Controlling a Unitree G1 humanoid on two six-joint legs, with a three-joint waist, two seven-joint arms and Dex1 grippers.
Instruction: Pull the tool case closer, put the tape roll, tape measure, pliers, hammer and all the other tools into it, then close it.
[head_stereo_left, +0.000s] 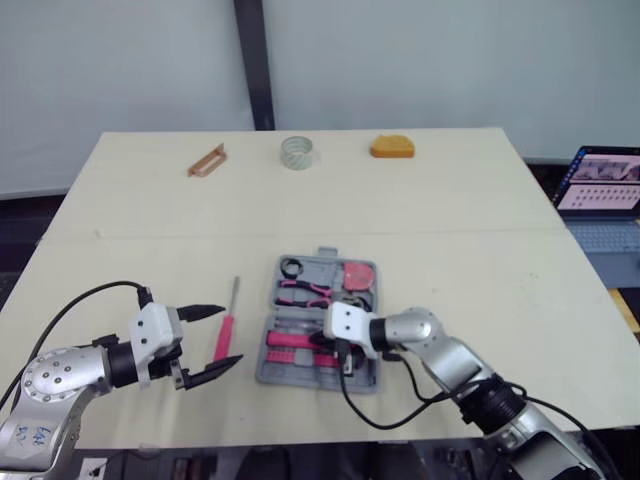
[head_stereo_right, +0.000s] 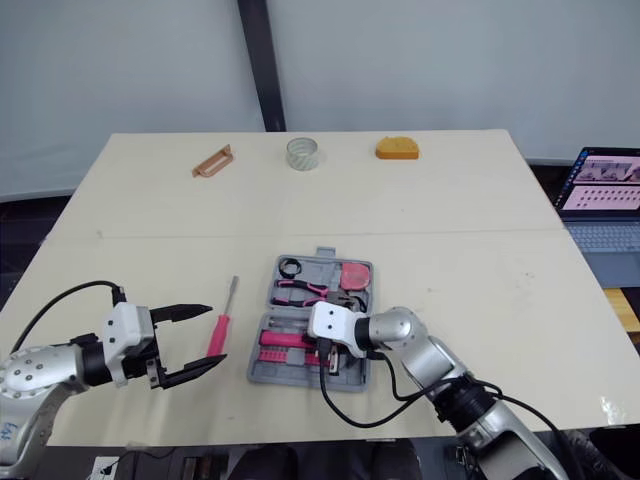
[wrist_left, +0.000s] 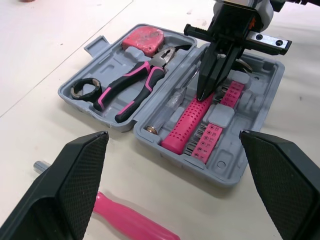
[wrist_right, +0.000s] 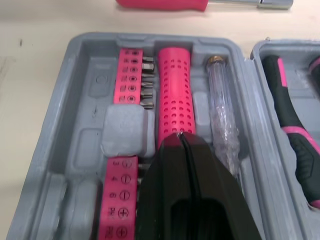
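The grey tool case (head_stereo_left: 290, 372) lies open in the near middle of the table. It holds pink-handled pliers (wrist_left: 131, 91), a pink tape measure (wrist_left: 143, 38), a black ring (wrist_left: 83, 89), a pink perforated handle (wrist_right: 174, 95) and pink bit strips (wrist_right: 126, 75). My right gripper (wrist_right: 181, 136) is shut, its tips resting on the perforated handle. A pink screwdriver (head_stereo_left: 226, 332) lies on the table left of the case. My left gripper (head_stereo_left: 231, 336) is open, held above the table near the screwdriver. A tape roll (head_stereo_left: 299, 152) stands at the far edge.
An orange object (head_stereo_left: 392, 147) and a brown handle-shaped piece (head_stereo_left: 207, 160) lie near the far edge beside the tape roll. A laptop (head_stereo_left: 603, 190) sits off the table's right side. A dark post (head_stereo_left: 255, 60) rises behind the table.
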